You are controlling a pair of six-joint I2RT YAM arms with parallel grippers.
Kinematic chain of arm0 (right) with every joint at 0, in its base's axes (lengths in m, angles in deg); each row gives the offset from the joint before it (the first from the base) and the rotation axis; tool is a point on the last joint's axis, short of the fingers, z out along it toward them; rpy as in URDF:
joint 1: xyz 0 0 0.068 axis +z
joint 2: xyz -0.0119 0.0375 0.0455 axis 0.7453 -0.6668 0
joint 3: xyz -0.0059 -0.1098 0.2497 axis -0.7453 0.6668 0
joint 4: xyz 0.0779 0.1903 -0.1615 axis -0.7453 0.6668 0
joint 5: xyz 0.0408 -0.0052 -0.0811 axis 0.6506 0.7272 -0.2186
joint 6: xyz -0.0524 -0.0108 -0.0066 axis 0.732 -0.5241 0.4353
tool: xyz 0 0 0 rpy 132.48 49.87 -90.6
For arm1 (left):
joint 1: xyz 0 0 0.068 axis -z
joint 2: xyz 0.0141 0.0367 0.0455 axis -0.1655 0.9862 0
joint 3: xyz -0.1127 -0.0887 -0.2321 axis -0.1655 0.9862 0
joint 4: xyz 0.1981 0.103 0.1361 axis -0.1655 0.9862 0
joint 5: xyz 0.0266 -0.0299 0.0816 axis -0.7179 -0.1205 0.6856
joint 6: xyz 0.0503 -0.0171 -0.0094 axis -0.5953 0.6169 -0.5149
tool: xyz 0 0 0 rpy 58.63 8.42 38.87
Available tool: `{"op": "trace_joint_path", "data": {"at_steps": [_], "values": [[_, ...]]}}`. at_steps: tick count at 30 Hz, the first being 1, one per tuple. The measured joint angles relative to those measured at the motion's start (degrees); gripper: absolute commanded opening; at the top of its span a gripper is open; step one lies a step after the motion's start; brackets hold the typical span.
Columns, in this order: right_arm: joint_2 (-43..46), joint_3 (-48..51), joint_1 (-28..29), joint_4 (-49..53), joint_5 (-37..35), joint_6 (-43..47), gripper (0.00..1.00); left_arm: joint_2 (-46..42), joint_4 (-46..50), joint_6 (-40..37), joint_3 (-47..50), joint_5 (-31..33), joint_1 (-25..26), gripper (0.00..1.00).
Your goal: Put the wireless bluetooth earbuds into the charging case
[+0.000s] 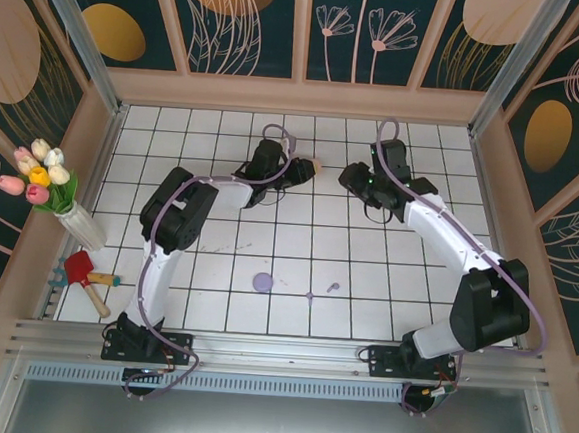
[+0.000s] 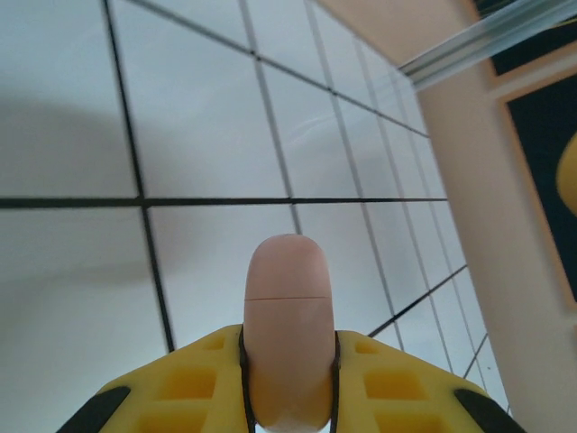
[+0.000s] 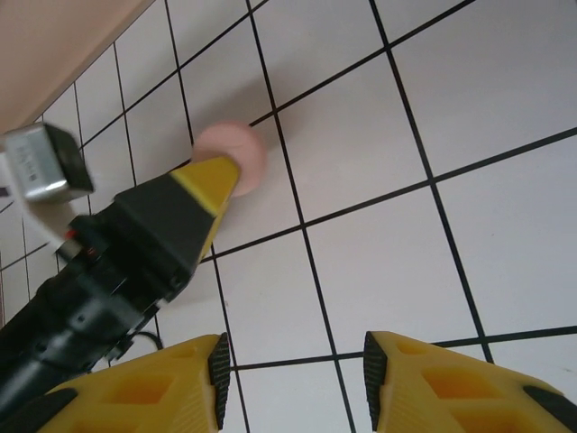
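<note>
While both arms reach across the tiled table [image 1: 212,306], the left gripper [image 2: 288,365] clamps the closed pink charging case [image 2: 287,307] and the right gripper [image 3: 293,370] hangs just beside it, jaws apart. Releasing the case looks next. Small purple earbuds [image 1: 309,297] lie well apart, nearer the bases.

Pink case [image 3: 247,155] partly hidden behind yellow fingertip [image 3: 210,182]; purple specks [image 1: 309,296] tiny.

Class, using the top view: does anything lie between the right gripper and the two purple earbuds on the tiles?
Nothing visible does. Only bare tiles separate the right gripper from the purple earbuds. The purple disc lies off to the side, clear of that path.
</note>
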Motion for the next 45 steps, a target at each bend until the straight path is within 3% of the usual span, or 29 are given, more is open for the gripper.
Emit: {"op": "trace_joint_path", "data": {"at_steps": [10, 13, 17, 21, 31, 33, 35, 41, 45], "values": [[0.1, 0.7, 2.3, -0.7, -1.0, -0.6, 0.50, 2.1, 5.6, 4.5, -1.3, 1.4, 0.0, 0.30], [0.8, 0.7, 3.0, -0.5, -1.7, -0.7, 0.54, 2.1, 6.2, 5.0, -1.3, 1.6, 0.0, 0.50], [2.8, 0.7, 4.1, 0.2, -3.0, -0.8, 0.58, 1.2, 6.2, 4.8, -1.2, 1.7, 0.0, 0.65], [4.9, 0.9, 5.8, 0.8, -4.5, -0.9, 0.60, -1.7, 7.9, 3.7, 1.1, 3.3, -0.1, 0.69], [6.4, 4.9, 15.3, 2.1, -9.5, -5.4, 0.61, -22.3, 15.3, -5.5, 9.9, 11.6, -1.3, 0.72], [5.3, 5.4, 17.9, 2.1, -10.5, -6.6, 0.61, -27.8, 16.4, -8.2, 10.9, 14.2, -1.4, 0.91], [3.2, 5.4, 20.7, 2.1, -11.4, -7.2, 0.63, -33.8, 17.2, -11.1, 12.4, 17.3, -1.4, 0.99], [-5.8, 4.0, 27.4, 4.0, -12.8, -7.7, 0.64, -48.5, 17.3, -17.3, 20.4, 26.4, -1.7, 0.99], [-11.8, 0.4, 31.3, 6.6, -13.7, -9.8, 0.70, -55.4, 17.2, -17.8, 26.8, 34.6, -1.9, 0.99]]}}
